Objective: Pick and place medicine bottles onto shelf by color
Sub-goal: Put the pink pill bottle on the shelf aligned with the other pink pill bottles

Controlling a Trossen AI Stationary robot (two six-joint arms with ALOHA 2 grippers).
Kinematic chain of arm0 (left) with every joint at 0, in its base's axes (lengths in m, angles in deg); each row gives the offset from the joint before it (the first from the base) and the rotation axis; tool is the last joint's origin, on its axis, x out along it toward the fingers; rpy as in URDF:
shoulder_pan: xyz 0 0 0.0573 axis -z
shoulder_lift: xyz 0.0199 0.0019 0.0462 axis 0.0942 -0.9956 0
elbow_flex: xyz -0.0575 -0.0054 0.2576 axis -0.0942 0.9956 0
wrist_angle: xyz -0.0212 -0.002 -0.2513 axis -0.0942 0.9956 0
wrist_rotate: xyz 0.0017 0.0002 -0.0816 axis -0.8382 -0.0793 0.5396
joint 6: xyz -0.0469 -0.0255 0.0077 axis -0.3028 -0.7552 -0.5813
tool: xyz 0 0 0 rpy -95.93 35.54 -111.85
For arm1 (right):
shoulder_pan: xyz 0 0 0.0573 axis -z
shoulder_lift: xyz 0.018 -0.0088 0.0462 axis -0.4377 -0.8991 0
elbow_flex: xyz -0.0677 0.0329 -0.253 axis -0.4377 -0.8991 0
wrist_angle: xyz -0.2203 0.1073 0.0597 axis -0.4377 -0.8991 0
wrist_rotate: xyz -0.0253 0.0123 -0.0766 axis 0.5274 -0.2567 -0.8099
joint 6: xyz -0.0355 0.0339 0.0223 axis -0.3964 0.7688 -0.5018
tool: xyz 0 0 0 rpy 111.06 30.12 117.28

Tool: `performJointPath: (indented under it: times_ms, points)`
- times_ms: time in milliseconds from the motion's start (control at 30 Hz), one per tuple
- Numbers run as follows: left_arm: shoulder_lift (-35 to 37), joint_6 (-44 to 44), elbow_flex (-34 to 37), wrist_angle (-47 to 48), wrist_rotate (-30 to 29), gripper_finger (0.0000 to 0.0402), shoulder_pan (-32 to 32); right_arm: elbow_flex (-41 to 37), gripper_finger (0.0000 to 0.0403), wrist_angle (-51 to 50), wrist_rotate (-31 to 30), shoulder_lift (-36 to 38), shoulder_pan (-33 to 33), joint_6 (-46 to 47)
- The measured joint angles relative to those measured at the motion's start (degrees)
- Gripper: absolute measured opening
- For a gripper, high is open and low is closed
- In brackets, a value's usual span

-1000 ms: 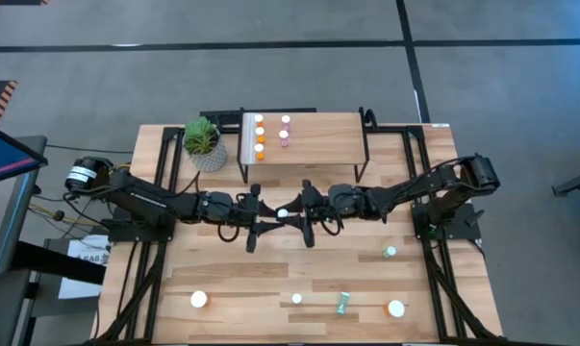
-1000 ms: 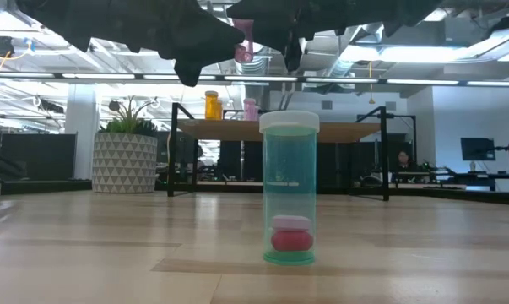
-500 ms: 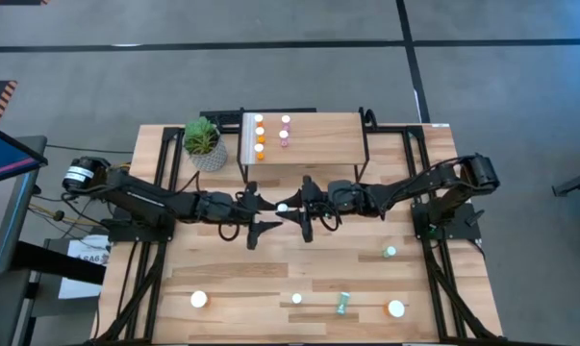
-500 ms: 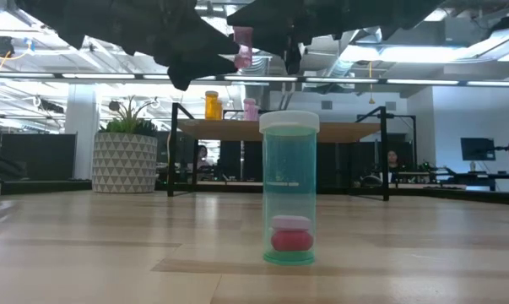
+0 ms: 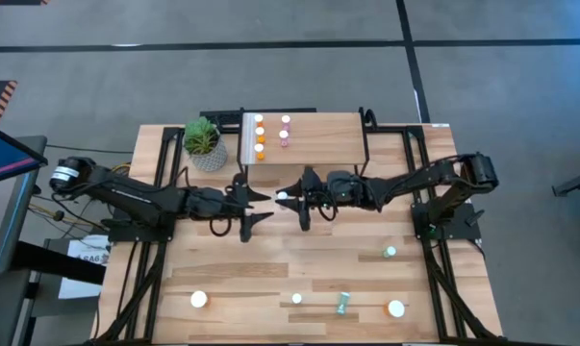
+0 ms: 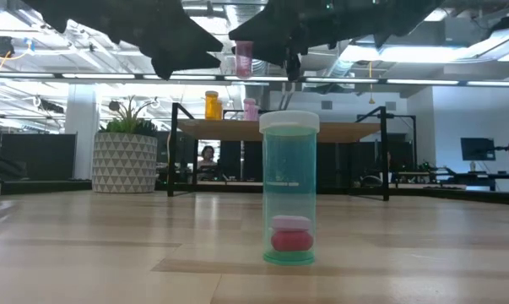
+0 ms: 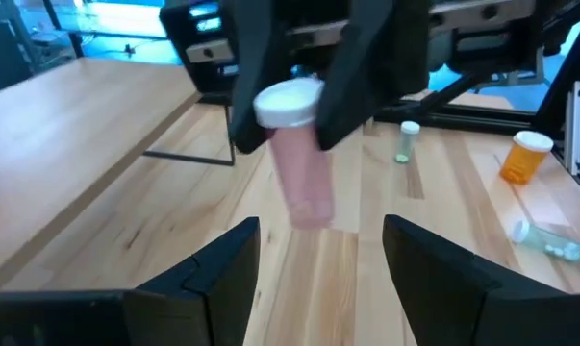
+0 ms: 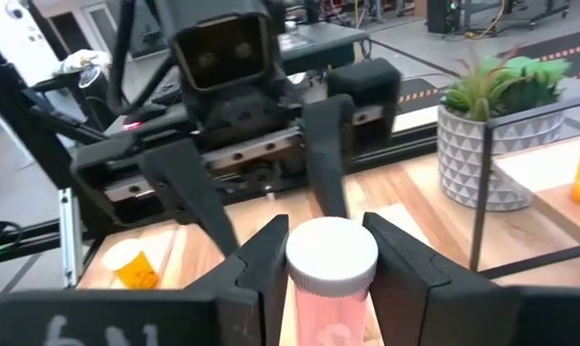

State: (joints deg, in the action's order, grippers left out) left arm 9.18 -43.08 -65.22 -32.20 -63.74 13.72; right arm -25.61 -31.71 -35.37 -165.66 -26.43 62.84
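Two dark robot hands face each other above the middle of the desk (image 5: 222, 279), just in front of the shelf (image 5: 318, 144). Coming in from the right with its arm stretched nearly level, the right hand (image 5: 291, 199) has its fingers (image 8: 405, 274) pressed against both sides of a pink bottle (image 8: 329, 288), gripping it just below the white cap. That bottle (image 6: 244, 59) hangs upright in the air, well above the desk. The left hand (image 5: 256, 204) sits just beside it, arm reaching in from the left, fingers (image 7: 227, 264) spread wide with nothing between them.

The pink bottle is a small translucent cylinder with a ribbed, round white cap. The shelf is a light-wood rectangle on thin black legs, carrying two short rows of bottles: orange ones (image 5: 260, 140) beside pink ones (image 5: 285, 132). A green spiky plant (image 5: 202, 136) in a white patterned pot stands at the shelf's left end.

On the pale plank desk nearer the front, a teal bottle (image 6: 289, 187) stands upright with red and pink tablets at its bottom. Another teal one (image 5: 342, 304) lies on its side, and wider orange ones (image 5: 199, 300) stand toward the corners.
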Motion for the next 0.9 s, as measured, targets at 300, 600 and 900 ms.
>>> performJointPath:
  times_ms: [300,600,900]
  points:
    - [0.8,1.0,0.0,0.6,0.0,0.0209,0.0,0.0,0.014,0.0,0.0,0.0,3.1,-1.0]
    - [0.8,1.3,0.5,0.7,-0.8,0.0208,0.8,0.0,0.014,0.0,0.2,0.0,5.7,-1.5]
    - [1.9,2.4,0.5,0.7,-3.9,0.0208,3.7,0.0,0.014,0.1,0.3,0.0,7.4,-2.8]
